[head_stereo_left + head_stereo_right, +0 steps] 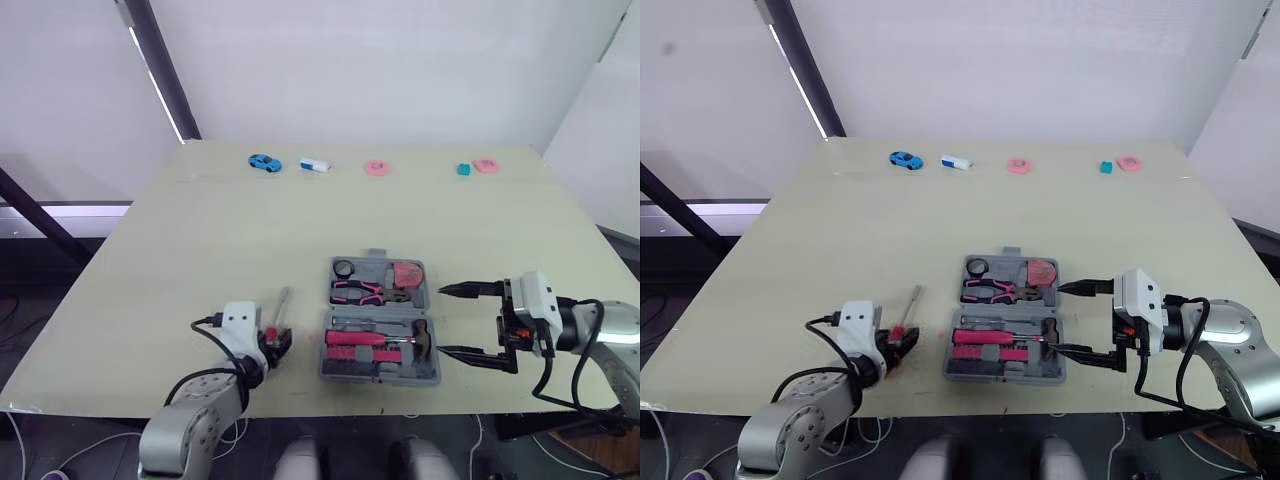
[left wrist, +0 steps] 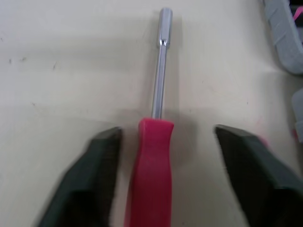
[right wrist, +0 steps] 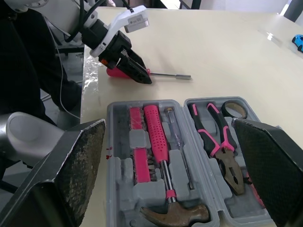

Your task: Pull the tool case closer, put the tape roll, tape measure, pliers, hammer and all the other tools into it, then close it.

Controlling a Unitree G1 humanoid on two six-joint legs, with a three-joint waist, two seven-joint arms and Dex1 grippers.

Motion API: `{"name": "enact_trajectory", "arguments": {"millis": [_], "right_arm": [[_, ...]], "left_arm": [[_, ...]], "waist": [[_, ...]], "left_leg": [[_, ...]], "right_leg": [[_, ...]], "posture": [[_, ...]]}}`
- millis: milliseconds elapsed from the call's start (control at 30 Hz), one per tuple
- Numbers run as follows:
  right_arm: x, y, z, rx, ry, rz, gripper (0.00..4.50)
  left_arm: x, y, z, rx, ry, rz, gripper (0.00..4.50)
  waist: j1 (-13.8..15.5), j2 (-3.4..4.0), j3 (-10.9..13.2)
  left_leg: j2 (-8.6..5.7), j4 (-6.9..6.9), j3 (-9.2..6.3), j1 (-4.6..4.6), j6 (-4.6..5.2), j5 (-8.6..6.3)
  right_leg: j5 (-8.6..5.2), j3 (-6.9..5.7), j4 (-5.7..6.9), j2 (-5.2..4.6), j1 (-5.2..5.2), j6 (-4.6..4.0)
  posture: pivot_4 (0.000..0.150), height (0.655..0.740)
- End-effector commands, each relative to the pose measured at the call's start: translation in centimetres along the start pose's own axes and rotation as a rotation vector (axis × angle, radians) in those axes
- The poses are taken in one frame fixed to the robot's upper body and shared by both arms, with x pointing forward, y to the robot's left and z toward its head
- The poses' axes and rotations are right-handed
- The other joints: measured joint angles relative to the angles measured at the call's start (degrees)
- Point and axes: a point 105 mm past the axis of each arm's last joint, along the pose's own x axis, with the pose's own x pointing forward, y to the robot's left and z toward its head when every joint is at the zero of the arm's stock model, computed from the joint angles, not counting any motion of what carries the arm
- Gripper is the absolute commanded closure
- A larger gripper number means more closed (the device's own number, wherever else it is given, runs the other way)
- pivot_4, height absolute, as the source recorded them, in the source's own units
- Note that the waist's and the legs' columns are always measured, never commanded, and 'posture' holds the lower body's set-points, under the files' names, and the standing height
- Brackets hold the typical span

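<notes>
One grey plastic tool case (image 1: 380, 320) lies open flat near the front edge of the table. In its far half I count one black tape roll (image 1: 343, 268), one pair of pink-handled pliers (image 1: 358, 291) and one reddish round tape measure (image 1: 406, 274). The near half holds one pink-handled hammer with a brown head (image 1: 392, 340), with a slim steel-shafted screwdriver (image 3: 178, 142) just beside it. One tool is outside: a red-handled driver with a bare steel shaft (image 2: 152, 156), lying on the table left of the case, near it but apart. Along the far edge sit five small things in a row: a blue toy car (image 1: 264, 162), a white and blue block (image 1: 315, 165), a pink ring (image 1: 376, 168), a teal cube (image 1: 464, 170) and a flat pink piece (image 1: 486, 165).

The table top (image 1: 200, 230) is pale yellow-green and matt. Behind it are white walls and a dark slanting bar (image 1: 165, 80).

The left gripper (image 1: 275, 342) is down at the table with its two black fingers spread either side of the red handle. A gap shows on each side, so it grips nothing. The right gripper (image 1: 442, 320) stands just right of the case, fingers spread wide and pointing at it, empty; its nearer fingertip may be touching the case's rim, though I cannot be sure from here
</notes>
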Motion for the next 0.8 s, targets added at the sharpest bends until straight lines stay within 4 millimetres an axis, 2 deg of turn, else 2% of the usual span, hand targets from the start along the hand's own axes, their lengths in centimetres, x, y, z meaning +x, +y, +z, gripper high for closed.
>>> {"name": "enact_trajectory", "arguments": {"millis": [33,67,100,200,333,400,567,667,800], "right_arm": [[0.0,0.2,1.4,-0.041,-0.035,0.02,0.0],[0.1,0.3,1.4,-0.042,-0.041,0.027,0.0],[0.3,0.4,1.5,-0.044,-0.048,0.033,0.0],[0.6,0.5,1.8,-0.048,-0.064,0.039,0.0],[0.9,0.5,1.9,-0.05,-0.074,0.039,0.0],[0.9,0.5,1.7,-0.046,-0.073,0.034,0.0],[0.2,0.4,1.4,-0.037,-0.054,0.026,0.0],[-0.7,0.5,0.8,-0.032,-0.01,0.03,0.0],[-3.0,0.3,-0.1,-0.035,0.09,0.007,0.0]], "left_arm": [[-0.4,0.4,0.7,-0.002,-0.024,0.018,3.27],[-0.4,0.5,0.7,-0.004,-0.022,0.021,3.76],[-0.4,0.6,0.7,-0.003,-0.021,0.022,3.97],[-0.5,1.0,0.9,0.0,-0.026,0.023,3.97],[-1.3,1.0,2.5,0.034,-0.091,-0.035,3.97],[-2.3,-0.6,3.6,0.055,-0.129,-0.199,3.97],[-5.8,-4.6,5.4,0.299,-0.106,-0.659,4.04],[-7.0,-5.6,5.4,0.446,0.009,-0.866,4.11],[-7.1,-6.3,5.2,0.676,0.156,-1.028,4.12]], "waist": [[0.0,0.0,0.0],[0.0,0.02,0.0],[0.0,0.03,0.0],[-0.1,0.02,0.0],[-0.2,-0.02,0.0],[-0.4,-0.03,0.0],[-0.3,-0.11,0.1],[-0.2,-0.07,0.1],[0.1,-0.02,0.1]], "left_leg": [[0.0,0.0,-0.01,0.0,0.0,0.0],[0.0,0.0,-0.01,0.0,0.0,0.0],[0.0,0.0,-0.01,0.02,0.0,0.0],[0.0,0.0,-0.01,0.01,0.0,0.0],[0.0,0.0,-0.01,0.01,0.0,0.0],[0.02,-0.01,-0.03,-0.01,0.0,0.0],[0.04,-0.01,0.02,-0.06,0.0,0.0],[0.03,-0.01,0.04,-0.06,0.0,0.0],[-0.01,-0.04,0.1,-0.08,0.0,0.0]], "right_leg": [[0.0,0.0,0.0,0.0,0.0,0.0],[0.0,-0.01,0.0,0.0,0.0,0.0],[0.0,0.0,0.0,0.0,0.01,0.0],[0.0,-0.01,0.0,0.0,0.0,0.0],[0.0,-0.02,0.01,0.01,0.0,0.0],[-0.01,-0.04,0.0,0.02,-0.02,-0.01],[-0.01,-0.02,0.0,-0.03,-0.08,-0.02],[-0.02,-0.05,0.02,-0.06,-0.11,-0.02],[-0.02,-0.03,-0.07,-0.04,-0.12,-0.01]], "posture": [[0.15,0.74],[0.15,0.74],[0.15,0.74],[0.15,0.74],[0.15,0.74],[0.15,0.74],[0.15,0.74],[0.15,0.74],[0.15,0.74]]}}
